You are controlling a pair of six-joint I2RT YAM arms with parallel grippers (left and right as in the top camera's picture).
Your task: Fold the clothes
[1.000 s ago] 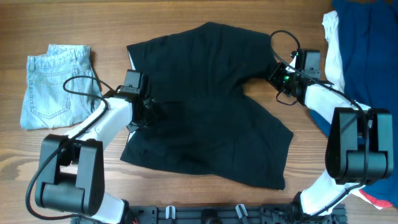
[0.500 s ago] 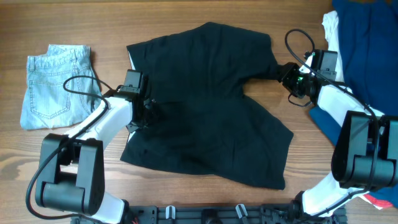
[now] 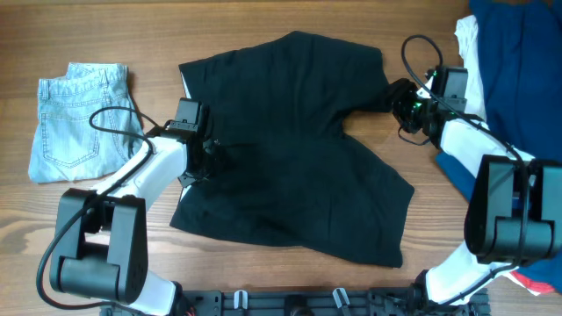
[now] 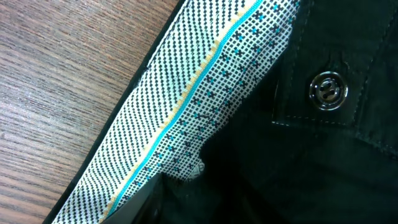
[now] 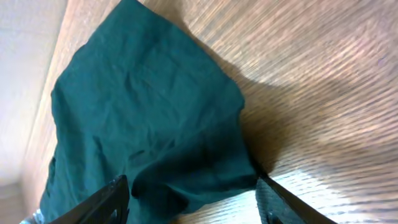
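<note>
The black shorts [image 3: 299, 149] lie spread out in the middle of the wooden table. My left gripper [image 3: 206, 160] sits at their left waistband edge, shut on the fabric. In the left wrist view the dotted white waistband lining [image 4: 205, 99] and a metal button [image 4: 328, 90] fill the frame, and one dark finger [image 4: 152, 202] shows under the lining. My right gripper [image 3: 398, 95] is at the tip of the shorts' upper right leg. It stands open, with the leg corner [image 5: 186, 155] lying loose on the table between its fingers [image 5: 112, 199].
Pale-blue denim shorts [image 3: 81, 118] lie folded at the far left. A dark blue piece [image 3: 518, 61] over a white one [image 3: 470, 61] is heaped at the right edge, close behind my right arm. The arms' bases stand at the table's front edge.
My right gripper has opened and let go of the leg corner, after drawing it a little to the right. The left arm and the rest of the shorts have not moved.
</note>
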